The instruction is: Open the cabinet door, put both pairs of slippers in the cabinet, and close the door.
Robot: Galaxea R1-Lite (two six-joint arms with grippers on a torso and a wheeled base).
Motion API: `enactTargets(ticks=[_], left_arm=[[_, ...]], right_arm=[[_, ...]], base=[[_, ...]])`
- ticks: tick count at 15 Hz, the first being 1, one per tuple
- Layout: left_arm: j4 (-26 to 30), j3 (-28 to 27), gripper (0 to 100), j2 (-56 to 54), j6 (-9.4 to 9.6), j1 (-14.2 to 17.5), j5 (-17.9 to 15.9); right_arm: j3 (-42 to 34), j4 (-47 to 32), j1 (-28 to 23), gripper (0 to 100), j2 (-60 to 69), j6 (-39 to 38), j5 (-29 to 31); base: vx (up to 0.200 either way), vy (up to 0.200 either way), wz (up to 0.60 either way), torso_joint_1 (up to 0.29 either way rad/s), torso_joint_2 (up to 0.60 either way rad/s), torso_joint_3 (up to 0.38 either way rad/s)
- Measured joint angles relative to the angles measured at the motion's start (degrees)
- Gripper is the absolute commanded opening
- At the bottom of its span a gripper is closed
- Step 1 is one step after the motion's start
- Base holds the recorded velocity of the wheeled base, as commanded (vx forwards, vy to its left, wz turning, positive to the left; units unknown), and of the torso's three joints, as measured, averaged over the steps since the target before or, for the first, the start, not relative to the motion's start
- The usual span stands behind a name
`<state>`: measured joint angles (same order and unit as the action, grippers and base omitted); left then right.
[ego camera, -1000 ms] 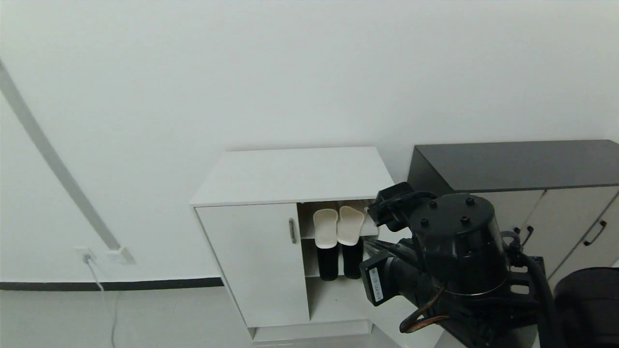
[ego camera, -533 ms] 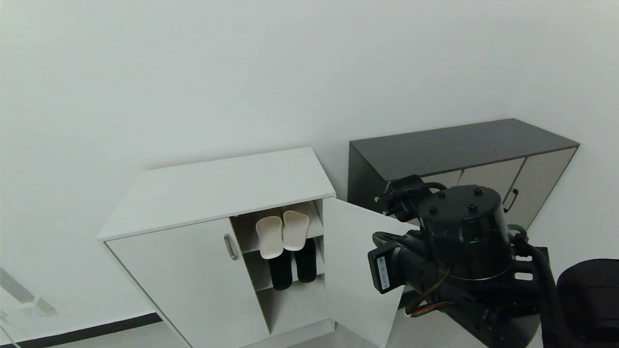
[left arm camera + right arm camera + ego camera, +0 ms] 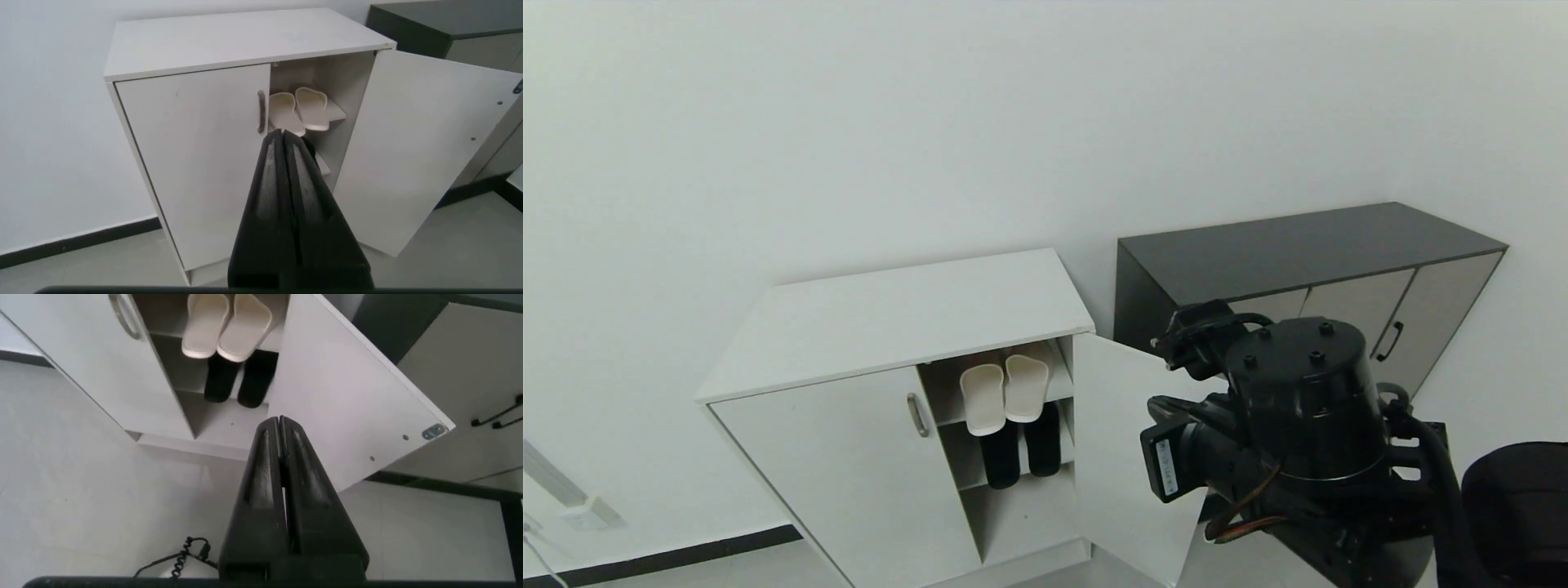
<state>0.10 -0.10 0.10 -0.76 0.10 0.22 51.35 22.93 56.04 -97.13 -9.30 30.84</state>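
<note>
Head view: the cabinet (image 3: 890, 314) has its right door (image 3: 1127, 457) open, with white slippers (image 3: 1025, 388) inside, directly above black slippers (image 3: 1003, 456). Left wrist view: the left gripper (image 3: 283, 137), fingers together, faces the cabinet. Right wrist view: the right gripper (image 3: 282, 423), fingers together, is near the door.

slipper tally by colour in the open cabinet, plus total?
White slippers: 2
Black slippers: 2
Total: 4
</note>
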Motion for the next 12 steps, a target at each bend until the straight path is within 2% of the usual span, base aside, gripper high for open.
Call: enactTargets(ticks=[2, 6, 10, 12], left_arm=[[0.0, 0.0, 0, 0.0, 0.00, 0.0, 0.0], [0.0, 0.0, 0, 0.0, -0.02, -0.1, 0.0], [0.0, 0.0, 0, 0.0, 0.00, 0.0, 0.0], [0.0, 0.0, 0, 0.0, 0.00, -0.1, 0.0]], right_arm=[[0.0, 0.0, -0.1, 0, 0.0, 0.0, 0.0], [0.1, 0.0, -1.5, 0, -0.2, 0.6, -0.1], [1.3, 0.5, -8.6, 0, -1.5, 3.2, -3.6], [4.6, 0.4, -14.6, 0, -3.3, 3.8, -6.1]], base=[[-0.200, 0.000, 0.00, 0.005, 0.01, -0.002], [0.000, 0.000, 0.00, 0.000, 0.00, 0.000], [0.000, 0.000, 0.00, 0.000, 0.00, 0.000], [0.000, 0.000, 0.00, 0.000, 0.00, 0.000]])
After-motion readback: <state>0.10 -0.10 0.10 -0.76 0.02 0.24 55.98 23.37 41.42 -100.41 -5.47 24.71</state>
